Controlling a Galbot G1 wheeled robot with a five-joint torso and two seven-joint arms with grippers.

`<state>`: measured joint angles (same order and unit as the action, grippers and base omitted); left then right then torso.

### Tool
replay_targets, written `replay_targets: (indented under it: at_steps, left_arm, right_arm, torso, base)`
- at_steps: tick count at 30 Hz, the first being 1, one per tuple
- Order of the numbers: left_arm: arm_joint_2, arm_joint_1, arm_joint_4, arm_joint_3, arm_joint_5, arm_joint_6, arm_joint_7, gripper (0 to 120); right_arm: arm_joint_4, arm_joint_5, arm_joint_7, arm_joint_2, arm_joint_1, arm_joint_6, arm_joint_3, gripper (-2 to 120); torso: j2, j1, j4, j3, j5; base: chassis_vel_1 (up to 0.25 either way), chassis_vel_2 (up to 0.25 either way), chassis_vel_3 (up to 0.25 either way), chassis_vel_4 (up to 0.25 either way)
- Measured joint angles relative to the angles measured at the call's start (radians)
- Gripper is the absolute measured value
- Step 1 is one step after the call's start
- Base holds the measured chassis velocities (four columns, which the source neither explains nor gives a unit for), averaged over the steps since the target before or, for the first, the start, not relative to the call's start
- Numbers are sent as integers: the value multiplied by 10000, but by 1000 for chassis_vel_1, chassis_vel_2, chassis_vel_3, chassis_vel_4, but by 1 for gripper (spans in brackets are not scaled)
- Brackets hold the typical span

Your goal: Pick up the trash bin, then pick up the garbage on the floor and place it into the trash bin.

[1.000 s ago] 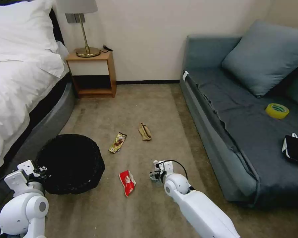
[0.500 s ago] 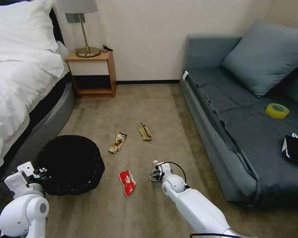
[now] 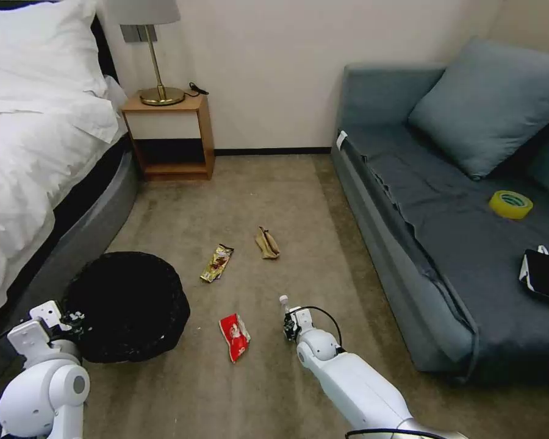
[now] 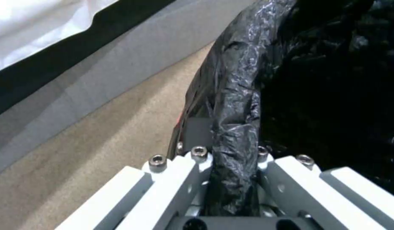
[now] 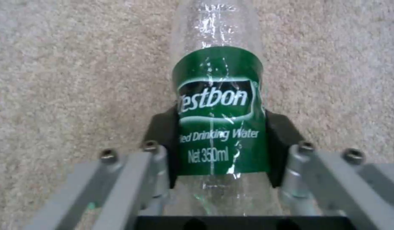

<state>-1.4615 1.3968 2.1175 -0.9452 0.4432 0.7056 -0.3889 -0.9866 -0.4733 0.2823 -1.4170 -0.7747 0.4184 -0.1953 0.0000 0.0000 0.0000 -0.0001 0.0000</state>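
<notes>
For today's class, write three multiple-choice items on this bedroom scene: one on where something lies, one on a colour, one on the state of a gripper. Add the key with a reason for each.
1. Where is the yellow tape roll?
A. on the sofa
B. on the nightstand
C. inside the trash bin

2. What colour is the label of the bottle?
A. red
B. blue
C. green

3. What is the left gripper doing?
A. hanging open above the bed
B. shut on the rim of the trash bin
C. holding the red snack packet

Key:
1 A, the roll rests on the grey sofa seat beside a black device.
2 C, the right wrist view shows a green band between the fingers of the right gripper.
3 B, its fingers pinch the black-bagged rim in the left wrist view.
</notes>
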Motion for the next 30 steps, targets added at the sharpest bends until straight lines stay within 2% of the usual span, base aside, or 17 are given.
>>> replay_targets:
  at_steps: [1,4,5,11,12,14,15,17,19,20,22,24,27,29,30]
  left_arm:
    - [1,0,-2,3,0,0,1,3]
    - [1,0,-2,3,0,0,1,3]
    - [6,-3,-31,22,0,-1,5,3]
    - [18,-10,-60,35,-1,-1,9,3]
    - [19,-6,-67,58,-12,-1,10,3]
    - [-9,2,-67,105,-47,0,12,3]
    - [-9,2,-67,105,-47,0,12,3]
    - [-90,-2,-68,195,-145,-1,32,3]
    - [-114,-4,-69,225,-168,-1,44,3]
    - [-161,-5,-68,279,-221,-7,67,3]
    - [-176,-4,-68,295,-248,-10,68,3]
    - [-265,6,-68,366,-402,-35,122,3]
    - [-335,19,-68,411,-511,-44,141,3]
    - [-391,40,-53,450,-609,-49,166,3]
    - [-391,40,-53,450,-609,-49,166,3]
  right_arm:
    - [-32,12,0,14,-29,-21,4,30]
    - [-32,12,0,14,-29,-21,4,30]
    - [-357,3,1,156,-193,-52,-2,22]
    - [-1638,-347,128,568,-351,-9,-94,19]
    - [-2978,-897,338,883,-362,190,-164,19]
    - [-4253,-1603,603,1144,-279,421,-265,19]
    - [-4253,-1603,603,1144,-279,421,-265,19]
    - [-5922,-2722,1038,1366,-43,725,-523,19]
    - [-6401,-3069,1208,1381,63,775,-650,19]
    - [-7137,-3650,1544,1363,277,824,-939,19]
    - [-7403,-3863,1692,1327,375,823,-1085,19]
    - [-8145,-4654,2313,900,849,671,-1952,19]
    - [-8150,-4838,2651,470,1203,363,-2661,19]
    - [-7637,-4903,2916,-115,1664,-20,-3610,19]
    - [-7637,-4903,2916,-115,1664,-20,-3610,19]
  torso:
    - [0,0,0,0,0]
    - [0,0,0,0,0]
    - [1,0,0,0,0]
    - [0,0,-1,0,1]
    - [0,0,-1,0,1]
    - [1,1,0,0,0]
    - [1,1,0,0,0]
    - [1,1,-2,0,-1]
    - [1,0,0,-1,0]
    - [0,0,0,0,0]
    - [2,0,-1,0,-2]
    - [1,0,2,0,0]
    - [1,0,0,0,-3]
    - [1,0,2,0,-2]
    - [1,0,2,0,-2]
  base:
    - [0,0,0,0]
    - [0,0,0,0]
    - [0,0,0,0]
    - [0,0,0,0]
    - [0,0,0,0]
    - [0,0,0,0]
    - [0,0,0,0]
    - [0,0,0,0]
    - [0,0,0,0]
    - [0,0,0,0]
    - [0,0,0,0]
    - [0,0,0,0]
    - [0,0,0,0]
    - [0,0,0,0]
    - [0,0,0,0]
